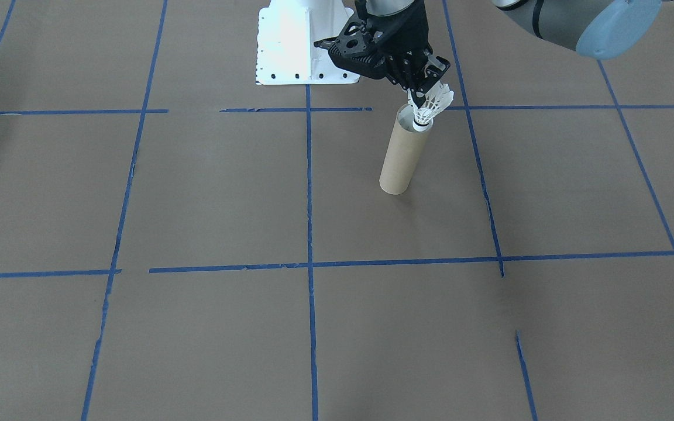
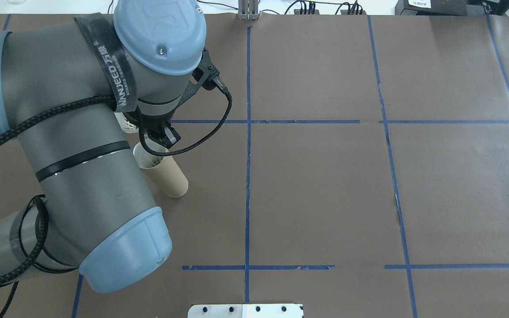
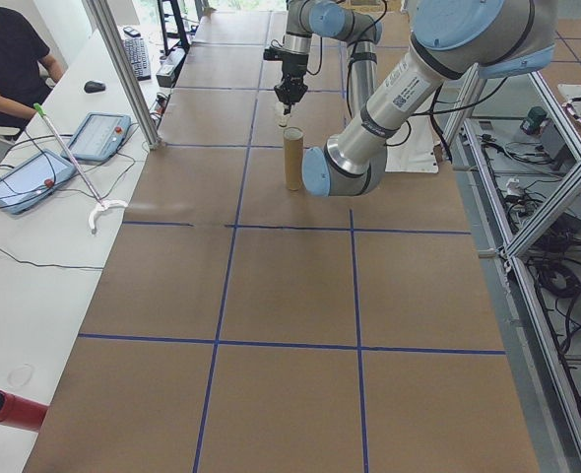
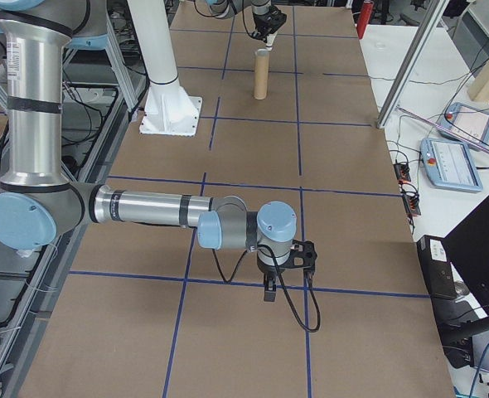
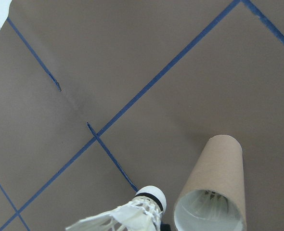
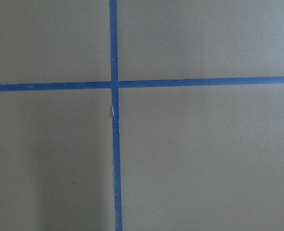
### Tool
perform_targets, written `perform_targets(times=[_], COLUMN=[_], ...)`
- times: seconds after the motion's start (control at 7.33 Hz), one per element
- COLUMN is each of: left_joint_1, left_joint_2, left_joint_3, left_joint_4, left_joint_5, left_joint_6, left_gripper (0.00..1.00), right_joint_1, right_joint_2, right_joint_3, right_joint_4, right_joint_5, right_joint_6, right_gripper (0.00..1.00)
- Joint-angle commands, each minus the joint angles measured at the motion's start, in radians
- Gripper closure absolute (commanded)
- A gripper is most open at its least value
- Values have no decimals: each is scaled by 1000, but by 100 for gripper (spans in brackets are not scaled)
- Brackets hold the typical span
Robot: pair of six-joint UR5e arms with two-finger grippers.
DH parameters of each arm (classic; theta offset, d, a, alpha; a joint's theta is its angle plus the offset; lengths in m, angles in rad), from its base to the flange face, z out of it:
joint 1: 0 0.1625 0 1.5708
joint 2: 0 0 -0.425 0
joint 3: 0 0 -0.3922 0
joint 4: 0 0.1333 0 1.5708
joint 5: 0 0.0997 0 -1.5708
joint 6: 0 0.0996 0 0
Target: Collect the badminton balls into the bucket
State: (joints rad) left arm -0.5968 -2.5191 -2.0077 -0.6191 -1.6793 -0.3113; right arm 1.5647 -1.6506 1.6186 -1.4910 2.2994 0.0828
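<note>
Our left pincer (image 1: 425,93) holds the shuttlecock (image 1: 430,108) by its feathers, cork down, so it can drop straight into the cardboard tube (image 1: 405,151) just below. Our right pincer (image 4: 271,286) hangs far away; its state we cannot tell.

We see the white feather shuttlecock (image 1: 429,107) cork-down (dark band visible) at the rim of the upright brown cardboard tube (image 1: 405,152), feathers still above it.

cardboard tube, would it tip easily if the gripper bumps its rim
Probably yes. The cardboard tube stands tall and narrow on a small base, free on the table. It looks thin-walled and mostly hollow, so likely light. If knocked over, its round shape would likely let it roll.
</note>
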Motion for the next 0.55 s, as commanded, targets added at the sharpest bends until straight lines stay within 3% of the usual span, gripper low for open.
perform_targets(times=[0.0, 0.41], left_joint_1=[3, 3], left_joint_2=[22, 34], left_joint_3=[-9, -23], left_joint_4=[1, 1], left_joint_5=[-14, -39], left_joint_6=[0, 0], left_gripper=[100, 100], right_joint_1=[0, 0], right_joint_2=[0, 0], right_joint_3=[0, 1], right_joint_4=[0, 0], right_joint_5=[0, 0], right_joint_6=[0, 0], right_gripper=[0, 0])
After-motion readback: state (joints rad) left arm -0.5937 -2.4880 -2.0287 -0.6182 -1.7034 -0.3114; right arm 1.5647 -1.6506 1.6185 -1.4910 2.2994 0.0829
